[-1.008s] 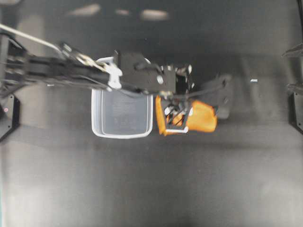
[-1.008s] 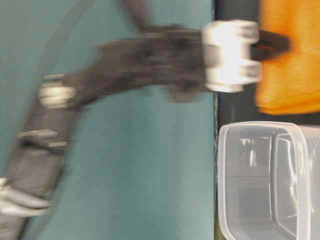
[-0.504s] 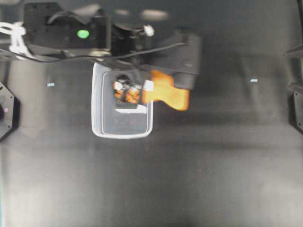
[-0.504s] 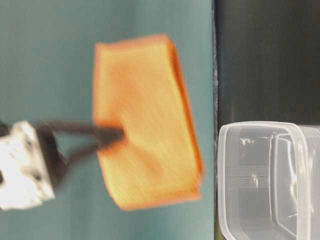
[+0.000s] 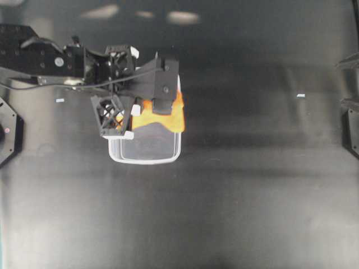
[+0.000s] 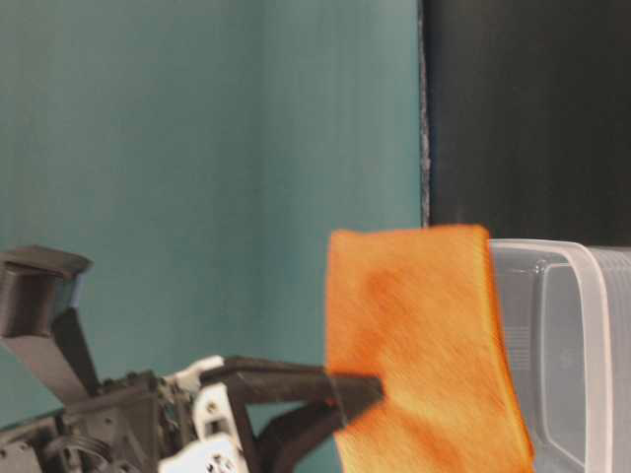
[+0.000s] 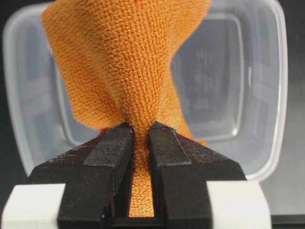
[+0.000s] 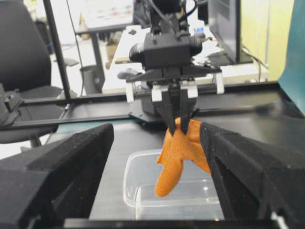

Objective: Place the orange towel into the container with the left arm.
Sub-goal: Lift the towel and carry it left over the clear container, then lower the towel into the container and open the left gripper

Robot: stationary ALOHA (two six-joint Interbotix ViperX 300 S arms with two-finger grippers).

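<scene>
My left gripper is shut on the orange towel, pinching a bunched fold between its black fingers. The towel hangs down from it over the clear container. In the overhead view the left gripper is raised above the container, and the towel covers the tub's far right part. In the right wrist view the left gripper points straight down; the towel dangles to about the tub's rim. My right gripper is open and empty, facing them from a distance.
The table top is black. The right arm's black parts stay at the far right edge. A black mount sits at the left edge. Small white specks lie on the table. A teal wall backs the table-level view.
The left gripper lifted the towel from the table to the right of the tub and carried it left. It now hangs over the tub. The right arm has not moved.
</scene>
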